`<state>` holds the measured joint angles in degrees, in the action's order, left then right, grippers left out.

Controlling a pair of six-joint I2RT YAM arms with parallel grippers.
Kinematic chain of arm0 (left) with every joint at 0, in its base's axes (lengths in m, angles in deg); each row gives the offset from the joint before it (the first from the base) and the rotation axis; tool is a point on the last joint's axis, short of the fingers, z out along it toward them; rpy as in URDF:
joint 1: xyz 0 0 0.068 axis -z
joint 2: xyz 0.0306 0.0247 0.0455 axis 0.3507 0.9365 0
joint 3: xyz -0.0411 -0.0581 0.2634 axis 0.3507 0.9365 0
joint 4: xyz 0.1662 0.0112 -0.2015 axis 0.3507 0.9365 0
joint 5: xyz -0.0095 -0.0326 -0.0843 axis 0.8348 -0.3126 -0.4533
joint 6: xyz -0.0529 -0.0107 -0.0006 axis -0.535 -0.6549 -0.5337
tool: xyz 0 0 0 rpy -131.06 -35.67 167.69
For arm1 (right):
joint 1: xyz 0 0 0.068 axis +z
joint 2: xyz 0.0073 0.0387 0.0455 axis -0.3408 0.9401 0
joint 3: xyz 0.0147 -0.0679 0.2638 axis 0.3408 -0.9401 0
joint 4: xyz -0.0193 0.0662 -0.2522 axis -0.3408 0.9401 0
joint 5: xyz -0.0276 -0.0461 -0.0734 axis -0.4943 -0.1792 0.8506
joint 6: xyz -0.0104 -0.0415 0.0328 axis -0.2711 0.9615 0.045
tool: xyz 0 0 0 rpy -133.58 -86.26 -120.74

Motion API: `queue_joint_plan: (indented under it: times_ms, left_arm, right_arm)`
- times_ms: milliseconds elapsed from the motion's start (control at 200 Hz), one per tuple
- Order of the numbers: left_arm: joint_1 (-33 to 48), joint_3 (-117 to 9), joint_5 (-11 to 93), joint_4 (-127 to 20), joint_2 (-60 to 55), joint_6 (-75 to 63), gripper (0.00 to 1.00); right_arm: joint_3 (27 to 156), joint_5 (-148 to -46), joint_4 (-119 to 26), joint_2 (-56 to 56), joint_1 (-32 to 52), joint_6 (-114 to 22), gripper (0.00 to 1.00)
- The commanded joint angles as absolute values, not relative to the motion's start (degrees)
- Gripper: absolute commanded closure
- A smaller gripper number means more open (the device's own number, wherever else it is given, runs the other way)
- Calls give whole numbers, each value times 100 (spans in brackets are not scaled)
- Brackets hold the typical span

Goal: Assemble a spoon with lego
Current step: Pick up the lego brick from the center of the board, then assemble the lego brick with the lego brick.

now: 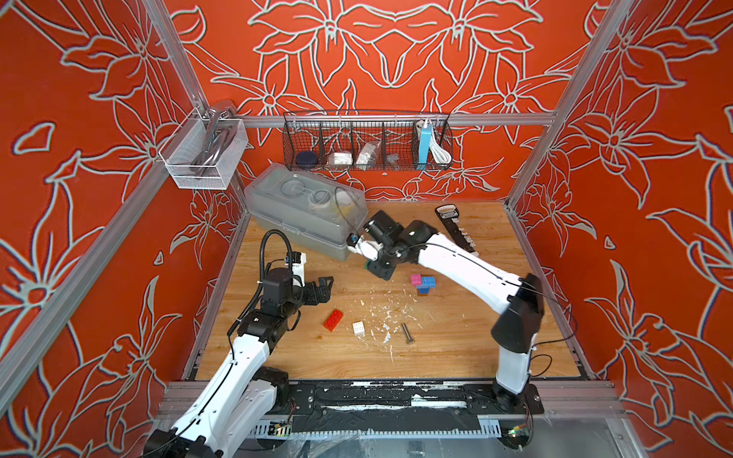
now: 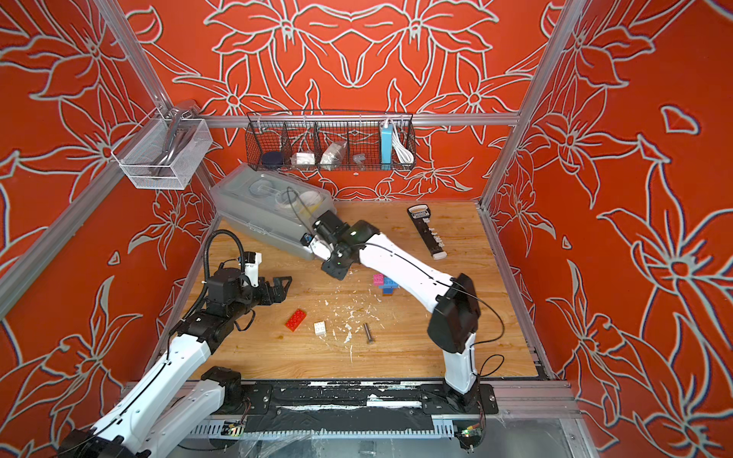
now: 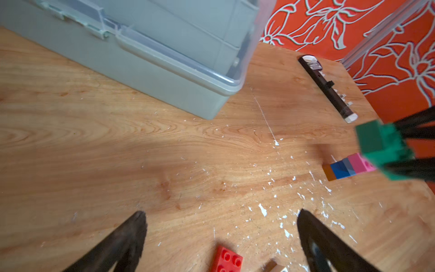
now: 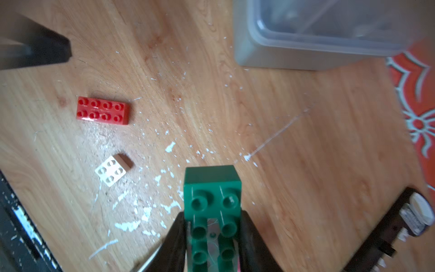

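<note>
My right gripper is shut on a green lego brick, studs facing the wrist camera, held over the wood beside the grey box. The same green brick shows in the left wrist view, just above the part-built spoon. That spoon is a short stack of pink, light blue, darker blue and brown bricks lying on the table. A red brick and a small white brick lie loose nearer the front. My left gripper hangs open and holds nothing, just behind the red brick.
A grey plastic box fills the back left of the table. A long black strip with white pegs lies at the back right. A metal bolt and white flakes lie mid-table. Wire baskets hang on the walls.
</note>
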<state>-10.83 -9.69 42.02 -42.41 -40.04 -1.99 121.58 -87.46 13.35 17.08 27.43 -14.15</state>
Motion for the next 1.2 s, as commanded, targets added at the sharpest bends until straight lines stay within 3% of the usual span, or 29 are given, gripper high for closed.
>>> queue_joint_plan:
  times_ms: [0,55,320,600,1196]
  left_arm:
    - [-933,-783,3689,-4822,-3925,-60,2]
    - [-794,-763,3678,-4938,-3810,-37,2]
    - [-176,-855,3522,-5274,-3194,230,2]
    - [268,-851,3246,-5659,-2568,494,2]
    - [848,-789,3217,-5867,-2156,854,2]
  right_arm:
    - [11885,-9330,2467,1449,2027,-563,92]
    - [11574,-9612,2507,1153,1628,-124,100]
    - [9848,-8708,1932,-179,966,2180,100]
    - [9107,-9323,1081,-164,579,3047,100]
    - [9887,-9604,1471,814,578,3542,100]
